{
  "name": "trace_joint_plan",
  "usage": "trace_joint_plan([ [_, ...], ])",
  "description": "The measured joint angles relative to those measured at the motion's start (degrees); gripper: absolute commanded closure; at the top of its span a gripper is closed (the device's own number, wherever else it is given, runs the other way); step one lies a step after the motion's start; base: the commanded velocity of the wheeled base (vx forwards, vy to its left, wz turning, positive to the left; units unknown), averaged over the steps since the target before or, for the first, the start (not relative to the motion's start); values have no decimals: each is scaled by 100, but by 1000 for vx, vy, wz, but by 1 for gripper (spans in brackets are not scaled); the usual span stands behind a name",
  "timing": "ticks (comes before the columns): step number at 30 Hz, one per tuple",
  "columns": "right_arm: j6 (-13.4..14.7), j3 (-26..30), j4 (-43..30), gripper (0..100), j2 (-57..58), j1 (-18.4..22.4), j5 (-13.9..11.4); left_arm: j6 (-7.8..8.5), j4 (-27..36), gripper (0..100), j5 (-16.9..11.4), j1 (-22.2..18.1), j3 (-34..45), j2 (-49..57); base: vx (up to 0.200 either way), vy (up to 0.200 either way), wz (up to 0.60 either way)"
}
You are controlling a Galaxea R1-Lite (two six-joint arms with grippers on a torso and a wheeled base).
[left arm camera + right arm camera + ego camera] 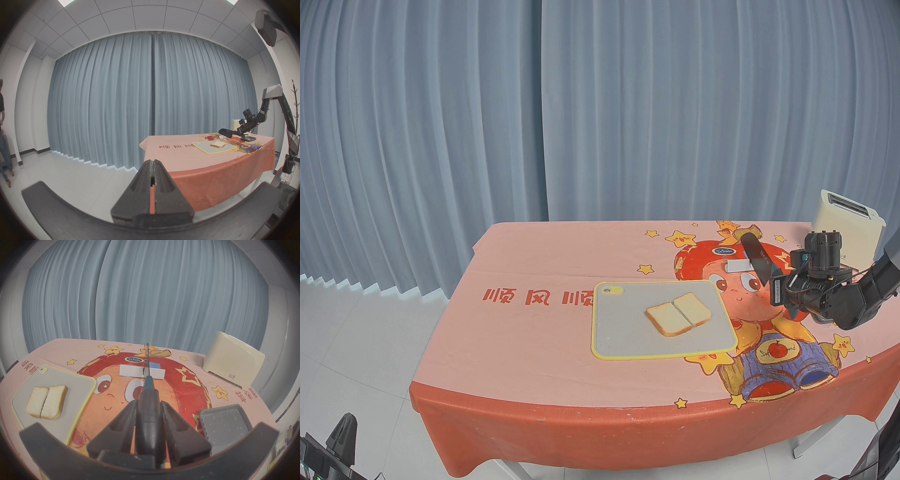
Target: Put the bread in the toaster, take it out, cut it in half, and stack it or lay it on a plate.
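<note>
Gripping knife (758, 259) in right pincer (149, 404), just right of cutting board (625, 334) with halved bread (669, 319); holding left pincer (152, 178) closed, empty.

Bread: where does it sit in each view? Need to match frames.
Head view: bread, two halves side by side on the board, toward its right part.
Left wrist view: bread far off, on the board, near the knife.
Right wrist view: bread on the board, off to one side of the knife.
Shared landmark: the yellow-rimmed board.
</note>
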State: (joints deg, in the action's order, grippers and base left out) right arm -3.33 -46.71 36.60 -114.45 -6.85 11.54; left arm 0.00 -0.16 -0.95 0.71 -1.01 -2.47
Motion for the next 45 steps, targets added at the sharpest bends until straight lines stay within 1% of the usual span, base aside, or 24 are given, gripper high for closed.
trace_joint_plan([
  [39, 62, 27, 40, 100, -140, -54, 0, 0, 0, 100, 5, 0, 0, 0, 0, 0, 0],
  [40, 65, 27, 44, 0, -149, -56, 2, 0, 0, 100, 2, 0, 0, 0, 0, 0, 0],
  [45, 71, 13, 49, 0, -177, -54, -5, 0, 0, 100, 5, 0, 0, 0, 0, 0, 0],
])
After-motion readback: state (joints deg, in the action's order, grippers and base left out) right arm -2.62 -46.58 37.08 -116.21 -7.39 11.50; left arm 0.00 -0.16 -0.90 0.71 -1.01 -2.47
